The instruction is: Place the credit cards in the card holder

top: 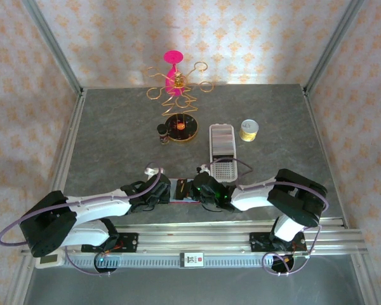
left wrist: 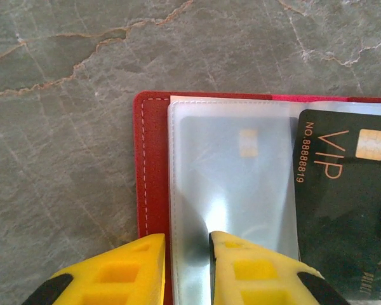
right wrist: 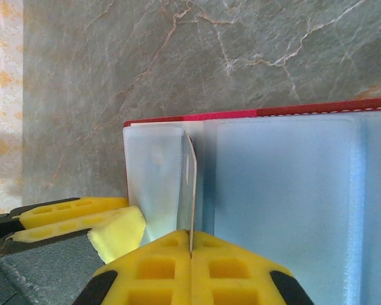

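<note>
Both arms meet over the red card holder (left wrist: 152, 190), which lies open on the desk (left wrist: 63, 127) near its front edge. The right pincer (right wrist: 190, 270) is closed on the black VIP card and holds it upright, apparently to slide it into a pocket. The left pincer (left wrist: 187, 270) has its jaws a little apart astride the left edge of a clear pocket (left wrist: 190, 159), one finger over the red cover and the other over the plastic; nothing is plainly pinched between them, and it is most likely there to steady the holder. The blue card (left wrist: 241, 184) shows through that pocket and looks already stowed. The black card (left wrist: 343, 190), marked VIP, is held up just beside it over the open holder, and whether it is sleeved cannot be told. Farther back on the desk, well apart from the work, stand a long white perforated tray (top: 221, 147), a small yellow pot (top: 248, 129), a dark little bottle (top: 162, 131) and a pink-topped gold wire stand (top: 176, 82). None of these blocks either arm, though the two pincers crowd each other over the small holder
</note>
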`<action>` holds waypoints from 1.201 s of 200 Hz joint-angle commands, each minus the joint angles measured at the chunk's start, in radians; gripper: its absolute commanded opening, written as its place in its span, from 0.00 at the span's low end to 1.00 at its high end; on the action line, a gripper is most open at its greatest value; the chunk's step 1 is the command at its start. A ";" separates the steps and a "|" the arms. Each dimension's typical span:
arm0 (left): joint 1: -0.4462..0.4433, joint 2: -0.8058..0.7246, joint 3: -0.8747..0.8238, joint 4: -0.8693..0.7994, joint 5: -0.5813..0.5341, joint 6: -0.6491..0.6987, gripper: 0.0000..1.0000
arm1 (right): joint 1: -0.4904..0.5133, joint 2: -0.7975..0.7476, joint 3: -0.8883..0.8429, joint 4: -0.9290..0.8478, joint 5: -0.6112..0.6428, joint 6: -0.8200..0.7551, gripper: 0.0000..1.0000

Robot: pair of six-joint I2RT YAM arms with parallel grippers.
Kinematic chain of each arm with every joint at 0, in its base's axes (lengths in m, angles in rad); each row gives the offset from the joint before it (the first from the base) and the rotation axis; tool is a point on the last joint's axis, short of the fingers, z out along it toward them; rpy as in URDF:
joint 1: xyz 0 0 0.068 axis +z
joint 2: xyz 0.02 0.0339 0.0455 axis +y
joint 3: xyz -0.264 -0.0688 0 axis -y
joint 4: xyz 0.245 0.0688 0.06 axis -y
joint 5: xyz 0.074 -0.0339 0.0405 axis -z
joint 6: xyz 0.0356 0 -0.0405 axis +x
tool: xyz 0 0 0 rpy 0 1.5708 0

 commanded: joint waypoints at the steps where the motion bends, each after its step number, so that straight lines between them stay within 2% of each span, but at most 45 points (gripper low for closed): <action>1: -0.004 0.006 -0.044 -0.017 0.013 -0.025 0.22 | 0.012 0.026 0.035 -0.073 -0.021 -0.008 0.00; 28: -0.004 0.003 -0.060 0.002 0.024 -0.039 0.24 | 0.013 0.045 0.064 -0.095 -0.026 -0.020 0.00; 103: 0.004 -0.072 -0.103 0.015 -0.051 -0.094 0.33 | 0.002 0.045 0.112 -0.227 -0.024 -0.058 0.00; 163: 0.050 -0.100 -0.137 0.090 0.009 -0.103 0.31 | -0.010 0.017 0.106 -0.260 -0.039 -0.071 0.00; 240: 0.054 -0.070 -0.154 0.124 0.034 -0.103 0.27 | -0.026 0.017 0.103 -0.273 -0.102 -0.110 0.00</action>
